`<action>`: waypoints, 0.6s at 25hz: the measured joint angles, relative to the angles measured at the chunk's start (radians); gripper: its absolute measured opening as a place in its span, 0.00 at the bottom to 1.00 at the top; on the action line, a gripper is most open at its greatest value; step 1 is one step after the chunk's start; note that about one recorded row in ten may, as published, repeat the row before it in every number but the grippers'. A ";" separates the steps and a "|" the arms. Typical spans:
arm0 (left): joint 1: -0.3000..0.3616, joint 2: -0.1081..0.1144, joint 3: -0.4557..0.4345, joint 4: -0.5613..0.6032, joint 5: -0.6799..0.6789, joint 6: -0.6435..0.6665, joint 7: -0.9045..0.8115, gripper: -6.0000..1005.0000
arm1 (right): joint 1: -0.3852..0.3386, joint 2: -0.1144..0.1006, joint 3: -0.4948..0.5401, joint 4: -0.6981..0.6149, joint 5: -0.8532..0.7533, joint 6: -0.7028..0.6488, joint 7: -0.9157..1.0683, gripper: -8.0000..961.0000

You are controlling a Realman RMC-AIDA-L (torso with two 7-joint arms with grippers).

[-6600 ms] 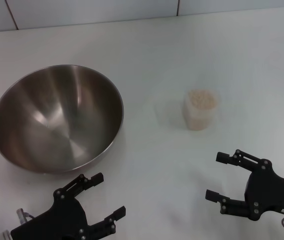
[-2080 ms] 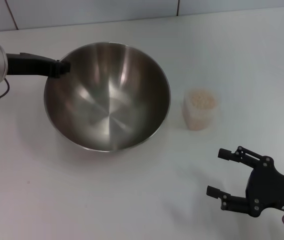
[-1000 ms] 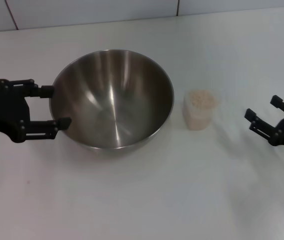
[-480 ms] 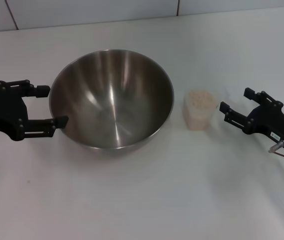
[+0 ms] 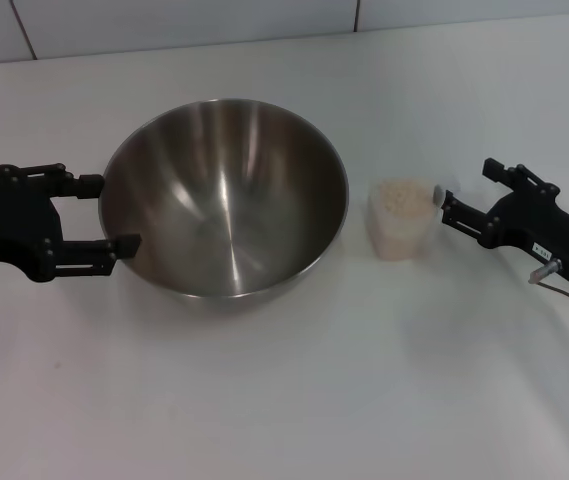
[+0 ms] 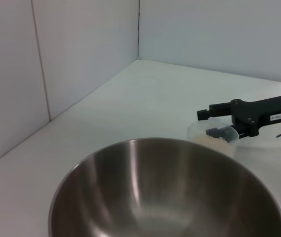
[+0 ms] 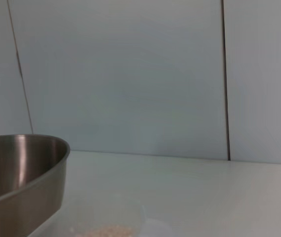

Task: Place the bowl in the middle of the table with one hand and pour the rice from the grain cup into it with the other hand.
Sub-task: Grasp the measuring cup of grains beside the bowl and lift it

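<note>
The steel bowl [image 5: 224, 195] stands upright on the white table [image 5: 264, 400], near its middle. My left gripper [image 5: 111, 213] is open at the bowl's left rim, both fingertips at the outside of that edge. The clear grain cup [image 5: 401, 222] stands just right of the bowl, holding pale rice [image 5: 401, 197]. My right gripper [image 5: 465, 182] is open right beside the cup, its near fingertip at the cup's rim. The left wrist view shows the bowl [image 6: 170, 192], the cup [image 6: 213, 139] and the right gripper [image 6: 212, 123] behind it. The right wrist view shows the bowl's side [image 7: 17, 173] and the cup [image 7: 105, 222].
A white tiled wall [image 5: 164, 25] runs along the table's far edge. Bare tabletop lies in front of the bowl and cup. A cable [image 5: 554, 285] hangs by the right wrist.
The left gripper carried the bowl from the left toward the middle and let it go. The right gripper came up from the front edge and closed in on the cup's right side.
</note>
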 joint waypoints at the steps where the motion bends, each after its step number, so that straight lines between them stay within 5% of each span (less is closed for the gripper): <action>1: -0.002 0.000 -0.001 -0.004 0.000 0.000 0.000 0.80 | 0.004 0.000 0.000 0.000 0.000 0.004 0.000 0.87; 13: -0.006 0.002 -0.005 -0.018 0.003 -0.001 0.002 0.80 | 0.027 0.004 0.003 0.008 0.006 0.016 -0.002 0.86; 15: -0.006 0.002 -0.005 -0.018 0.004 -0.001 0.002 0.80 | 0.027 0.005 0.003 0.015 0.015 0.014 -0.007 0.80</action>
